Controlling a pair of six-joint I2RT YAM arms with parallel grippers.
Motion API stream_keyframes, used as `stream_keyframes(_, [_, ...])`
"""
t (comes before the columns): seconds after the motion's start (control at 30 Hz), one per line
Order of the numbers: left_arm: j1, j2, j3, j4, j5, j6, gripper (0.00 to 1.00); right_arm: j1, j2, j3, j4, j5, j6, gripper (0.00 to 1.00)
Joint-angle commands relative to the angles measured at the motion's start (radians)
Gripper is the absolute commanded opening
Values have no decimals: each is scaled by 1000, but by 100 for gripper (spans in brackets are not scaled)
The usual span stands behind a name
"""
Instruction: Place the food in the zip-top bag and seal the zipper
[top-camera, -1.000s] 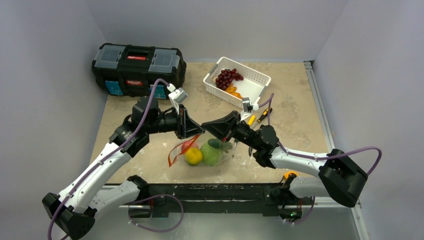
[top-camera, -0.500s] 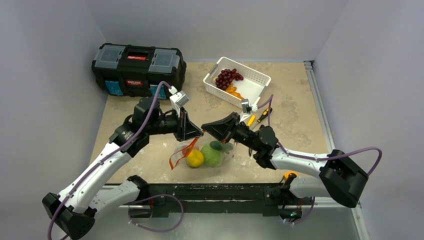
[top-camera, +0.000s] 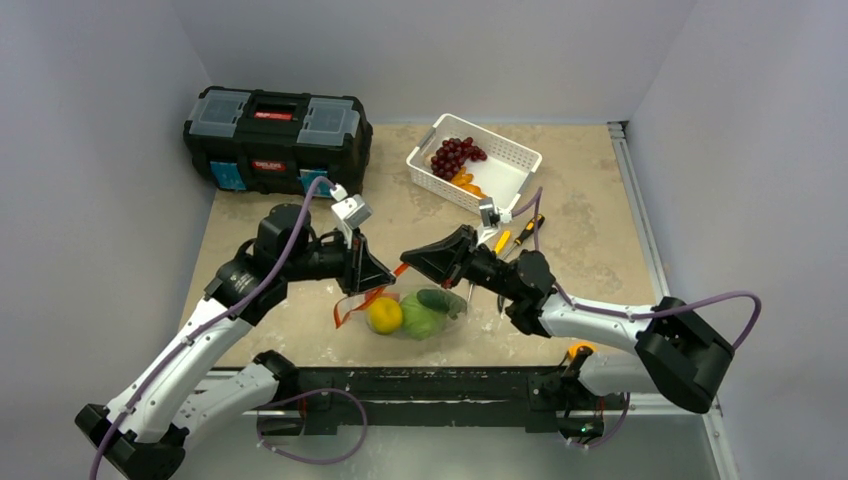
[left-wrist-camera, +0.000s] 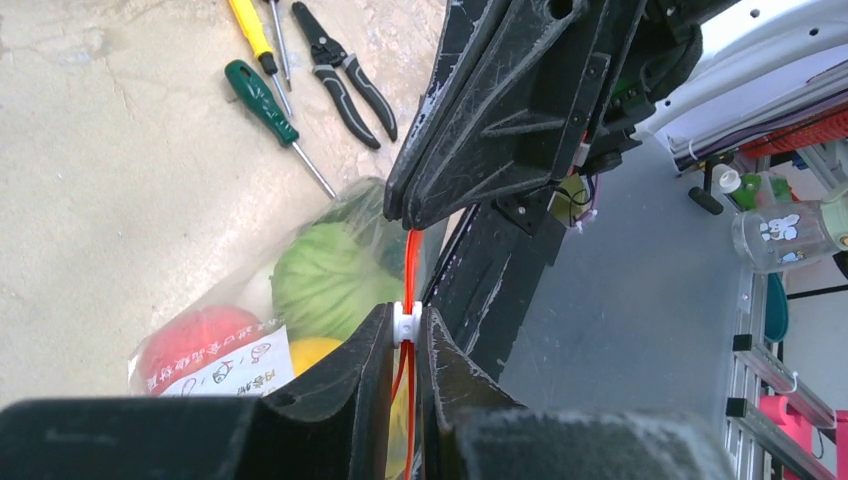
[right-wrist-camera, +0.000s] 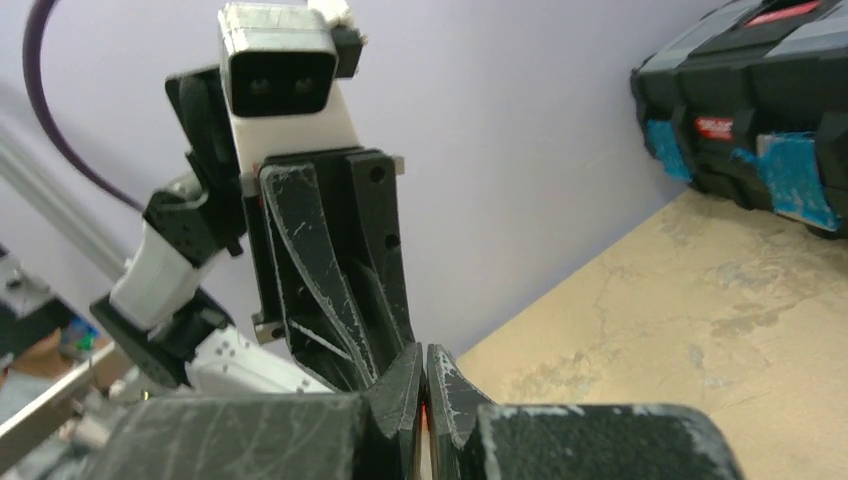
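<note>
**Top external: both end effectors pinched on the bag's zipper**

The zip-top bag (top-camera: 440, 312) sits on the desk (top-camera: 600, 200) near its front edge, between the two arms, with its mouth drawn up to the end effectors. Through the clear plastic show a yellow-orange citrus (top-camera: 385, 314), a light-green cabbage (top-camera: 420, 316) and a dark green cucumber (top-camera: 437, 299); the left wrist view also shows a pink-red peach (left-wrist-camera: 195, 335) low in the bag.

The left end effector (left-wrist-camera: 405, 325) has its fingers closed on the small white slider (left-wrist-camera: 405, 322) of the orange-red zipper (left-wrist-camera: 411, 265). Just beyond it on the same strip, the right end effector (left-wrist-camera: 405, 218) is pressed together on the zipper; the right wrist view shows a red sliver between its closed fingers (right-wrist-camera: 445, 375). The two tips stand nearly touching above the bag.

On the desk beyond the bag lie a green-handled screwdriver (left-wrist-camera: 262, 95), a yellow-handled screwdriver (left-wrist-camera: 250, 30) and pliers (left-wrist-camera: 345, 85). Farther back stand a black toolbox (top-camera: 275, 135) and a white slotted basket (top-camera: 512, 175) holding grapes (top-camera: 455, 155).
</note>
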Motion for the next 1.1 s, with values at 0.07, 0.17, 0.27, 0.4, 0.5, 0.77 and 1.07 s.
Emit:
stream_keyframes(0.07, [5,-27,30,-54,-10,36,0,-21,48,177,-144,-294,-146,13])
stream_keyframes(0.17, [4,-24,41,-46,-11,36,0,-21,31,184,-174,-341,-176,37])
stream_keyframes(0.27, [5,-21,43,-35,-9,29,0,-21,22,179,-179,-343,-183,49])
stream_keyframes(0.4, [5,-20,42,-25,-3,18,0,-21,43,168,-147,-358,-167,50])
stream_keyframes(0.5, [5,-27,37,-18,1,11,0,-21,69,156,-87,-369,-122,44])
stream_keyframes(0.77, [5,-42,26,-14,-4,4,0,-26,117,150,4,-376,-46,21])
stream_keyframes(1.07, [5,-48,15,-17,-17,0,0,-33,83,128,-51,-265,-57,0])
